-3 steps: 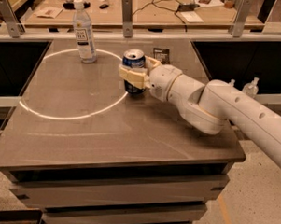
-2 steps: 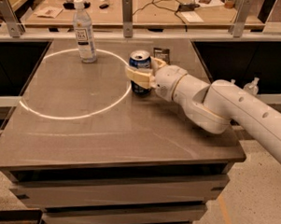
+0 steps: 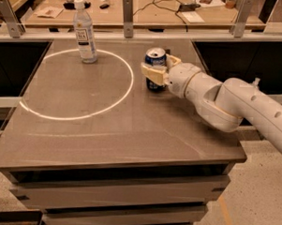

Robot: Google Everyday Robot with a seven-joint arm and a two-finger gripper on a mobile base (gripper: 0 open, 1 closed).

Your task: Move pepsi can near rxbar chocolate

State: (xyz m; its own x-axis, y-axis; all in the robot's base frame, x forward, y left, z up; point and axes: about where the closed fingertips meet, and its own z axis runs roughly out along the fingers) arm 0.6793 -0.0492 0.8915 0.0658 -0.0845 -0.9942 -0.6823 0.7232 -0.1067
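Hand (image 3: 160, 68) grasping pepsi can (image 3: 155, 55) over bench (image 3: 130, 132) | grasp done, carry and set-down remain | rxbar chocolate not seen | water bottle (image 3: 85, 34) well beyond hand's fingertips

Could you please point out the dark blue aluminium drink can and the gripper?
Dark blue aluminium drink can (image 3: 155, 86), camera view: lower side.
Gripper (image 3: 160, 68), camera view: between fingertips, closed around the can.

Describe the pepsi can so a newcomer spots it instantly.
On the grey table, look just right of the bright ring of light. The pepsi can is there, upright, clasped by the cream gripper. It is short, dark blue and silver-topped, unlike the tall clear water bottle.
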